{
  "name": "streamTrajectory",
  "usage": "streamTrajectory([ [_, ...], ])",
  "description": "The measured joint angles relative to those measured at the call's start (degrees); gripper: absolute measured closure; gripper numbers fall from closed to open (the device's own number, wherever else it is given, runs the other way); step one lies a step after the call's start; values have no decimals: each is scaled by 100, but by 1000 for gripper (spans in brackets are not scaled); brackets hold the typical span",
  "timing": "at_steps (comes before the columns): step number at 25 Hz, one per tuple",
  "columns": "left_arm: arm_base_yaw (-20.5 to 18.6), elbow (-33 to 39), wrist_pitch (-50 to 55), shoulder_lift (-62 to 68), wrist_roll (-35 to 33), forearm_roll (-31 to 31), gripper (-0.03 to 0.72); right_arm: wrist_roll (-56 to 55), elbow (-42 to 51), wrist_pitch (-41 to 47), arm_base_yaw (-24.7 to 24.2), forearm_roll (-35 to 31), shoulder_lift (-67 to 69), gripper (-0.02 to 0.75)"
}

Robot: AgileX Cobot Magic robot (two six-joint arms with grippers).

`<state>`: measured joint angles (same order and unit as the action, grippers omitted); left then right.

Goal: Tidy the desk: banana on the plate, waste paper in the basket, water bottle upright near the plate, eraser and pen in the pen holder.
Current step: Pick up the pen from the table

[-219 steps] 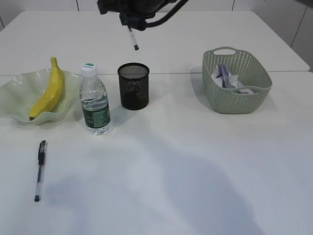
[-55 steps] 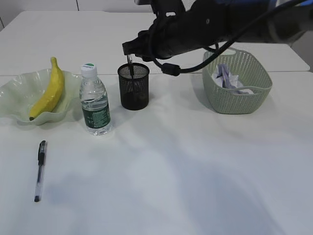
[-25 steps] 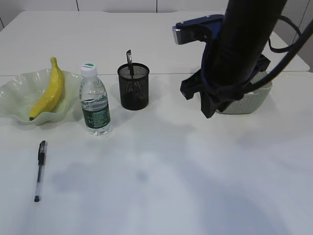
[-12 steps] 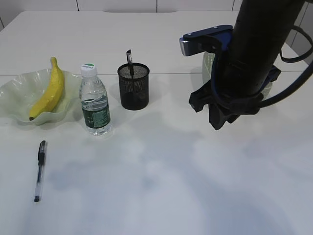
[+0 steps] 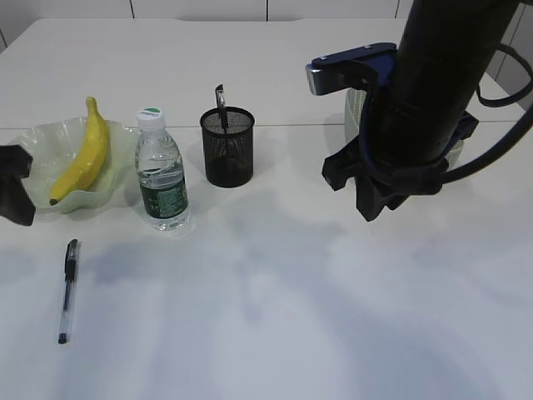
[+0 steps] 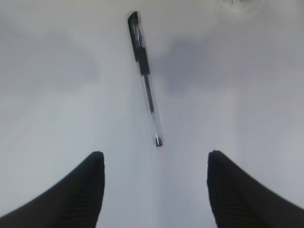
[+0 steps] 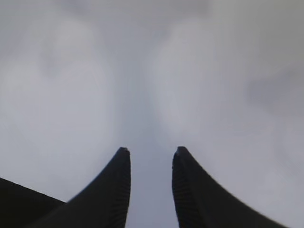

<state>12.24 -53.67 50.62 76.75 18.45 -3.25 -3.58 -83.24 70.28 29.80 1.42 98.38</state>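
Note:
The banana [image 5: 85,158] lies on the pale-green plate [image 5: 25,154] at the left. The water bottle [image 5: 161,175] stands upright beside the plate. One pen [image 5: 221,104] sticks out of the black mesh pen holder [image 5: 227,147]. A second pen [image 5: 67,287] lies on the desk [image 5: 275,292] in front of the plate. My left gripper [image 5: 15,190] enters at the left edge; in the left wrist view it [image 6: 154,159] hangs open just short of that pen's [image 6: 145,78] tip. My right gripper [image 5: 372,204] [image 7: 151,152] is open and empty above bare desk. The eraser and waste paper are hidden.
My bulky right arm [image 5: 433,92] stands in front of the green basket [image 5: 353,108] and covers most of it. The bottle's base [image 6: 240,4] shows at the top edge of the left wrist view. A thin seam [image 5: 283,126] crosses the desk behind the holder.
My left gripper has come into the exterior view at the left edge, near the plate and the lying pen. The right arm moved far to the right and down, then held still.

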Motion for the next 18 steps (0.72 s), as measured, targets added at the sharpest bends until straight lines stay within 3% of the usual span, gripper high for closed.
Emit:
streamTrajectory([
  [7,13,-844,-234,1312,291,107,235,103,0,0,0,0,0,508],
  [12,82,-1016,-234,2080,603,170,239,125,0,0,0,-10,0,508],
  [18,210,-1016,-504,2716,1422,921,240,138,0,0,0,-10,0,508],
])
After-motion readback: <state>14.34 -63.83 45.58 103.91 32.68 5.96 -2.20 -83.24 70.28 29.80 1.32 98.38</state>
